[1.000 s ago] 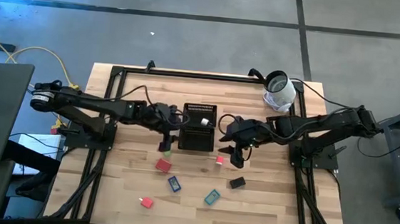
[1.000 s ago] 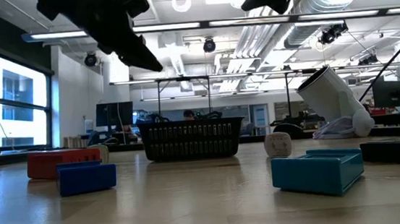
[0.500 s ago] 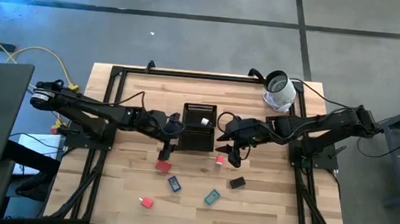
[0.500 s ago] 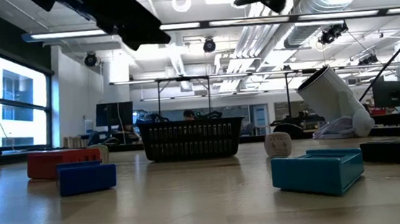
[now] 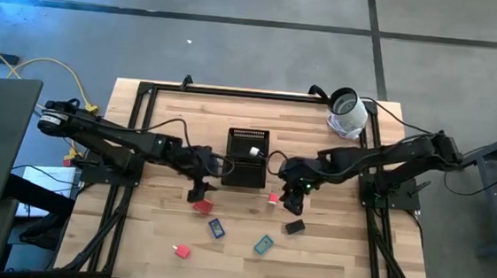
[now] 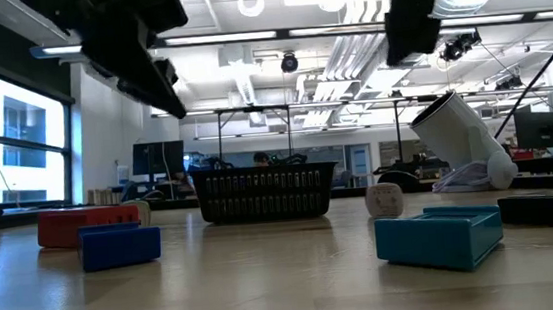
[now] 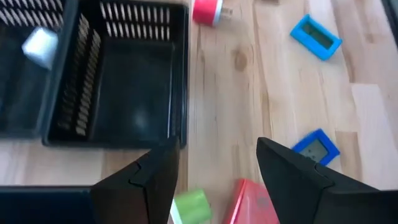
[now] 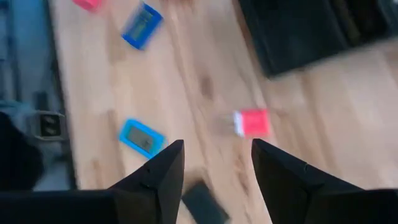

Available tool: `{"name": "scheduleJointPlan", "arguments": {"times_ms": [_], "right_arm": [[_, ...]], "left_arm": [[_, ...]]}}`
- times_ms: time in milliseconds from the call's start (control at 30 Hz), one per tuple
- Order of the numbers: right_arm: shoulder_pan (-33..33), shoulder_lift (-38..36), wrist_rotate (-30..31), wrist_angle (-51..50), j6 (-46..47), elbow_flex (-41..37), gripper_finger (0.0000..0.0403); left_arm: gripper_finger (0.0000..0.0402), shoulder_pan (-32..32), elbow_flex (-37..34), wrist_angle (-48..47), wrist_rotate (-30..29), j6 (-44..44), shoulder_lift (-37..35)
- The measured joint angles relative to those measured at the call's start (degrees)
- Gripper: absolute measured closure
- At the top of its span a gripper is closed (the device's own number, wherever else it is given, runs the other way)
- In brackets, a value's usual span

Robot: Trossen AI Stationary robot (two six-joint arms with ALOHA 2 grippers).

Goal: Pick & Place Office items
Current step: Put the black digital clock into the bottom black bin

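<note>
Beside the black mesh tray, both arms hang over the wooden counter with nothing held. The left gripper sits near the tray's front left corner, fingers apart and empty; in its wrist view the green piece and the red block lie just ahead of it. The right gripper is off the tray's front right corner, its fingers also spread and empty, with the red-and-white piece just beside it and the black piece slightly nearer the front edge. The blue piece, teal piece and small red piece lie well apart toward the front; one white item already rests in the tray's far compartment.

The step looks like each arm lining up on its nearest piece. To do it well, each should centre one piece between its fingers, turn the wrist to meet the piece's flat sides, then drop straight down. The green and red pieces lie close together, so the left arm should avoid nudging one while closing on the other.
</note>
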Motion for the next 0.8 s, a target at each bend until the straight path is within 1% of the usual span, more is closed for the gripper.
{"name": "scheduleJointPlan", "arguments": {"times_ms": [100,200,300,400,567,667,733,800], "right_arm": [[0.4,1.7,0.2,-0.7,-0.1,-0.2,0.0228],[0.3,3.7,-0.2,0.6,-1.8,-0.1,0.0228],[0.2,6.2,-2.5,2.3,-3.8,-0.1,0.0228],[0.2,8.0,-3.3,2.1,-5.0,-0.2,0.0228],[-0.1,9.2,-3.7,2.3,-5.6,-0.1,0.0228],[0.2,9.6,-5.6,0.3,-5.1,-0.2,0.0228],[1.2,9.5,-8.9,-0.4,-4.7,-0.1,0.0228],[2.6,9.5,-11.9,-2.7,-3.4,-0.1,0.0228]], "left_arm": [[0.0192,-0.7,0.0,-1.1,0.0,-1.6,0.0],[0.0192,-1.4,0.0,-1.8,0.0,-3.0,0.0],[0.0192,-2.3,0.0,-2.0,1.2,-3.2,0.0],[0.0192,-3.2,0.0,-2.4,2.6,-4.0,0.0],[0.0192,-3.7,0.0,-3.1,2.8,-4.9,0.0],[0.0192,-4.3,0.0,-3.5,4.3,-6.8,0.0],[0.0192,-4.9,0.0,-3.8,6.3,-7.0,0.0],[0.0192,-5.6,0.0,-3.7,7.1,-7.2,0.0]]}}
